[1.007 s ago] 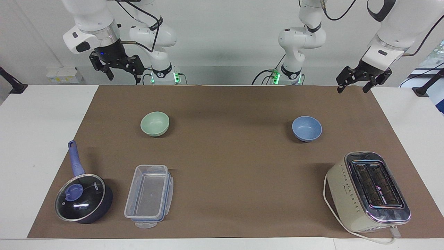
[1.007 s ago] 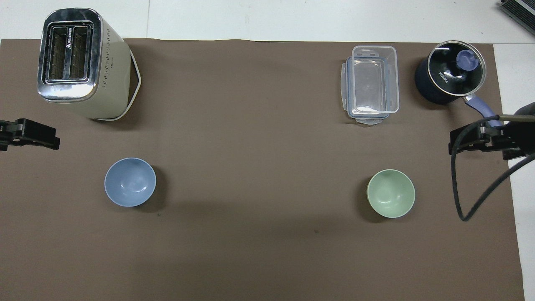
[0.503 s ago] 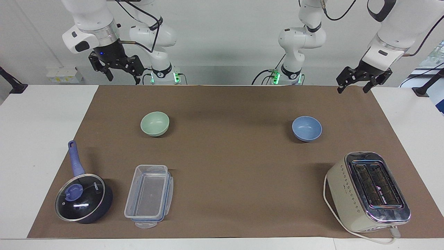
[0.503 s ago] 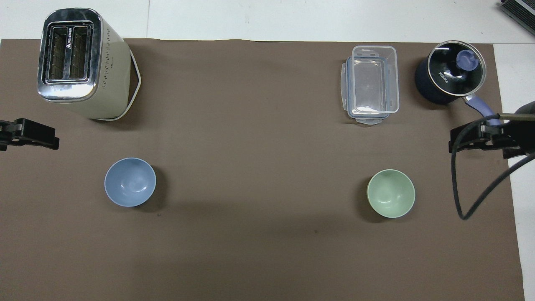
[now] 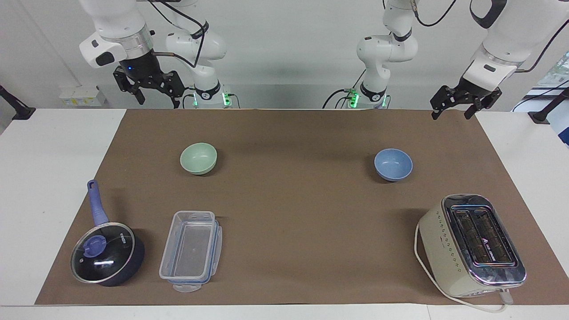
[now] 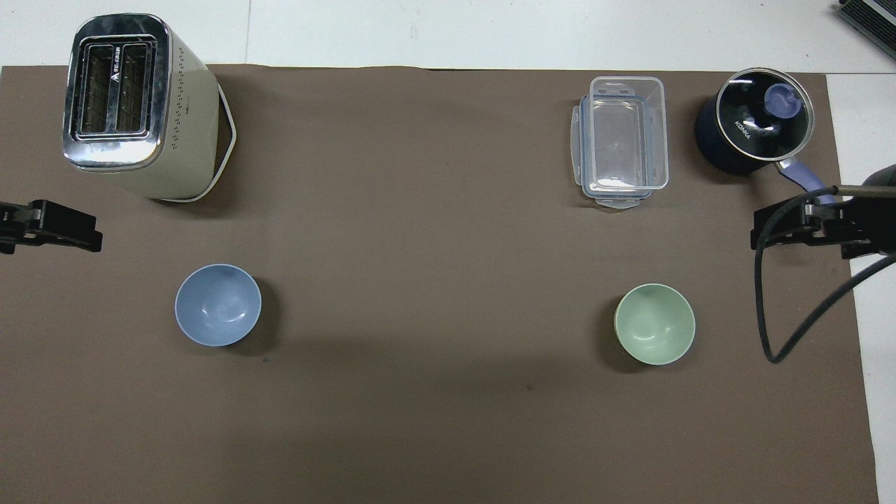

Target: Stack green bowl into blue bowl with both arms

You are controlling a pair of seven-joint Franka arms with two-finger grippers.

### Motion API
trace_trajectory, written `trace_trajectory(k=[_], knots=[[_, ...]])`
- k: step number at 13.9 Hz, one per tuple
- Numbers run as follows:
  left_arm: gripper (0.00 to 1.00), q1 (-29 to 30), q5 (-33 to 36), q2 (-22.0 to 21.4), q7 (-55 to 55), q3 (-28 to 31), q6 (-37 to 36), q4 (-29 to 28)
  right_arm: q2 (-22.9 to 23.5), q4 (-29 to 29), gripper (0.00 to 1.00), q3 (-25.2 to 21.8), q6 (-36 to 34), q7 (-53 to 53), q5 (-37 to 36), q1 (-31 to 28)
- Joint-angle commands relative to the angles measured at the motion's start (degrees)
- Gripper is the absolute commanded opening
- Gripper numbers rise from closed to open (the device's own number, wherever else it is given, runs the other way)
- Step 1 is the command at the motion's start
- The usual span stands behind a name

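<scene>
Right pincer (image 5: 155,95) shifted slightly sideways; left pincer (image 5: 452,111) barely shifted. Both raised, spread wide, empty. Green bowl (image 5: 198,158), blue bowl (image 5: 393,164) well apart.

2 bowls (image 5: 198,158) apart on mat (image 5: 289,200)

Green bowl (image 5: 198,158): pale mint, upright, empty, on brown mat toward right arm's end. Blue bowl (image 5: 393,164): periwinkle, upright, empty, toward left arm's end. Well apart, both nearer robots' edge.
</scene>
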Motion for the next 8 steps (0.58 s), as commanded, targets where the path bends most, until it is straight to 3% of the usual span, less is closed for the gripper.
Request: trace_trajectory(k=[1, 4, 8], knots=[[1.00, -0.70, 0.25, -1.09, 0.49, 0.15, -0.15, -1.35, -1.65, -2.17, 1.00, 0.21, 1.82, -0.11, 0.73, -0.38], [1.00, -0.52, 0.25, -1.18, 0.75, 0.15, -0.32, -1.53, -1.65, -2.17, 1.00, 0.21, 1.82, -0.19, 0.73, -0.38], [1.00, 0.18, 0.34, -5.39, 0.84, 0.42, 2.13, -8.80, -1.56, -2.17, 1.00, 0.21, 1.82, -0.28, 0.73, -0.47]])
